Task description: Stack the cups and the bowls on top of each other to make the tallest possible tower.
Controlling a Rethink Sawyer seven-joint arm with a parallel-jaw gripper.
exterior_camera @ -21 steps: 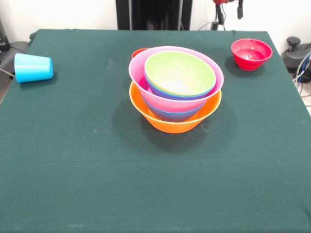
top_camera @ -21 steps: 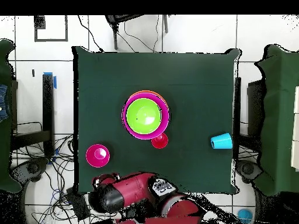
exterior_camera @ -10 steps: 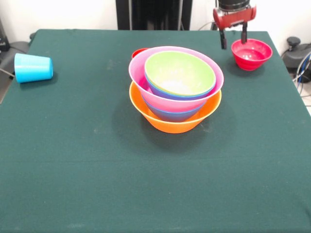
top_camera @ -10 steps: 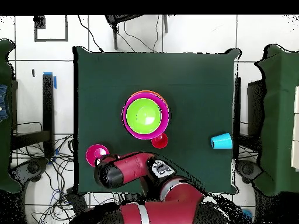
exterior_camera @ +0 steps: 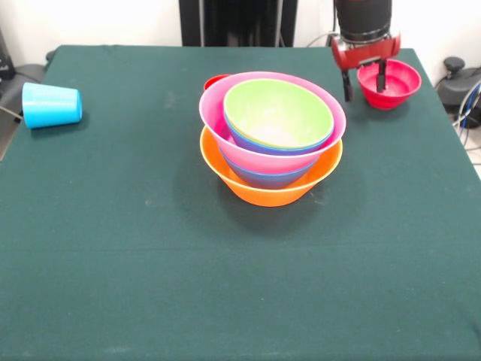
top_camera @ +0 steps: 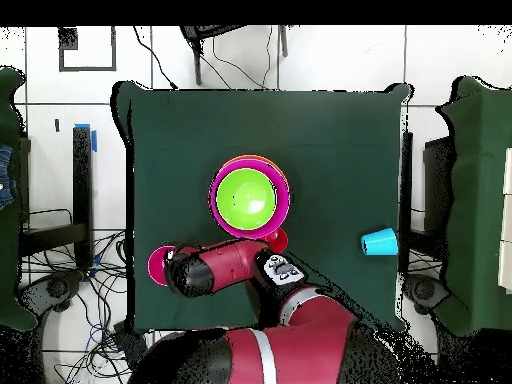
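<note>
The tower point(exterior_camera: 272, 143) stands mid-table: an orange bowl point(exterior_camera: 263, 192) as base, then a blue-purple bowl, then a pink bowl point(exterior_camera: 218, 120) with a blue rim inside, and a lime green bowl point(exterior_camera: 278, 113) on top. Just behind it a red cup point(exterior_camera: 214, 79) peeks out. A light blue cup point(exterior_camera: 51, 104) lies on its side at the left edge. At the far right sits a small red bowl point(exterior_camera: 391, 81). My gripper point(exterior_camera: 364, 84) is open astride that bowl's left rim, one finger inside and one outside. Seen from overhead, the arm point(top_camera: 225, 272) covers part of the small bowl point(top_camera: 157, 263).
The green-covered table point(exterior_camera: 150, 263) is bare in its near half. Dark gear and cables point(exterior_camera: 460, 83) sit off the right edge. From above, the light blue cup point(top_camera: 379, 242) lies near the table's right side and the tower point(top_camera: 250, 198) in the middle.
The arm has reached out over the table. My gripper came down from the top edge to the small red bowl and now straddles its rim. Bowls and cups have not moved.
</note>
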